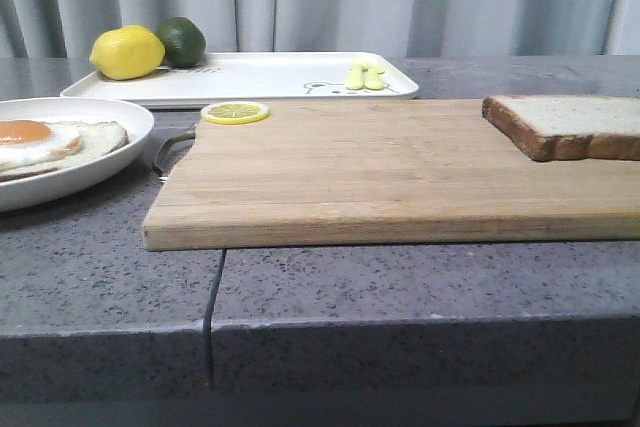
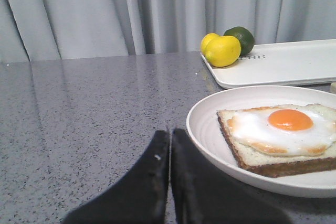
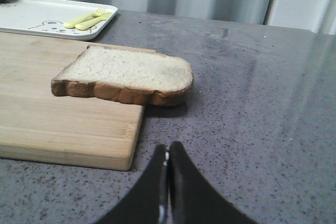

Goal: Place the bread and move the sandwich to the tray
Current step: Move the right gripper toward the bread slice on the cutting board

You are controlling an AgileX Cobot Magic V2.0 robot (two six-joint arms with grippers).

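While both end effectors sat pressed together, the thick brown-crusted bread slice overhanging the wooden cutting board wanted an edgewise pinch.

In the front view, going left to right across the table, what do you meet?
Plate with the egg-topped sandwich → lemon → lime → lemon slice → yellow fork and spoon on the tray → bread at the cutting board's right end.
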